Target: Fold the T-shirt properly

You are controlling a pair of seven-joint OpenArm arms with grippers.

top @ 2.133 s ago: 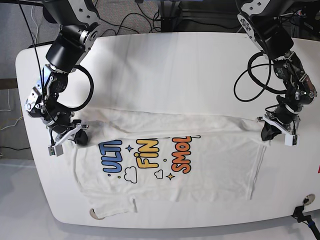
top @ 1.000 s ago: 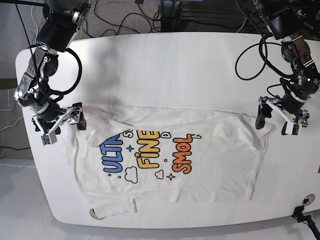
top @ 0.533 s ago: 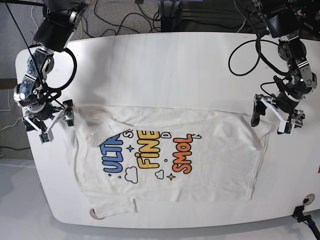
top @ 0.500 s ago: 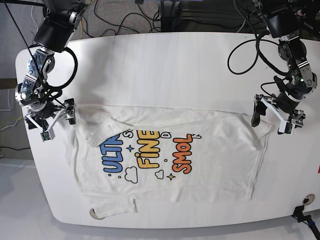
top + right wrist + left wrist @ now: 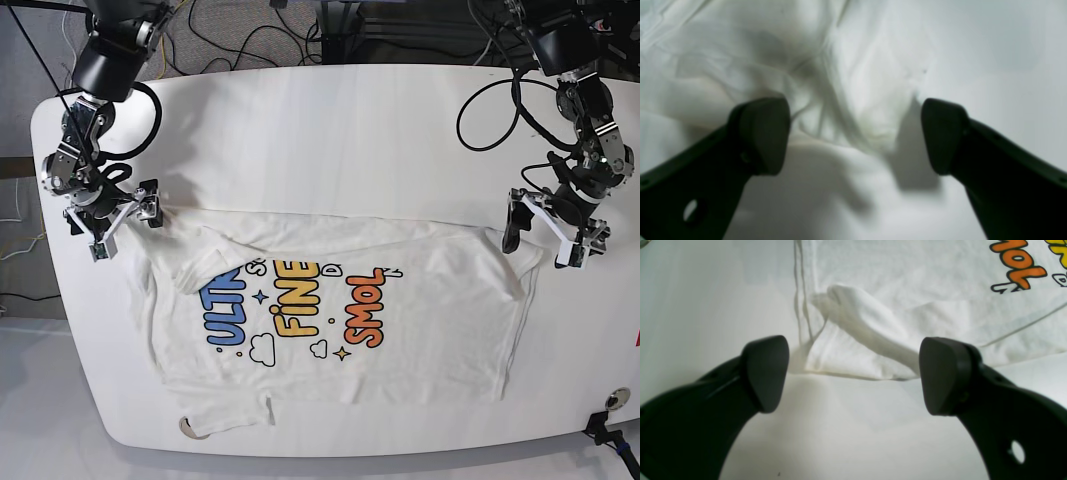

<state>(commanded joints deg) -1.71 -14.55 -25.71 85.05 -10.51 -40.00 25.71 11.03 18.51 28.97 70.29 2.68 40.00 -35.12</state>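
Observation:
The white T-shirt [image 5: 340, 300] lies flat on the table with its blue, yellow and orange print up and its far part folded over the top of the print. My left gripper [image 5: 544, 243] is open at the shirt's right corner. In the left wrist view this gripper [image 5: 853, 373] is spread wide just short of a rumpled sleeve corner [image 5: 853, 316] and holds nothing. My right gripper [image 5: 125, 228] is open at the shirt's left corner. In the right wrist view it [image 5: 855, 133] hovers over bunched white fabric [image 5: 813, 66], with nothing between the fingers.
The white table [image 5: 340, 130] has rounded corners, and its front edge runs just below the shirt's hem. Black cables [image 5: 250, 45] lie behind the far edge. A small dark fitting [image 5: 612, 400] sits at the front right corner.
Both grippers have let go of the shirt's folded edge and opened. The right gripper has drifted toward the far left, and the shirt's left corner now lies spread out. The left gripper has also moved, toward the far side and a little left.

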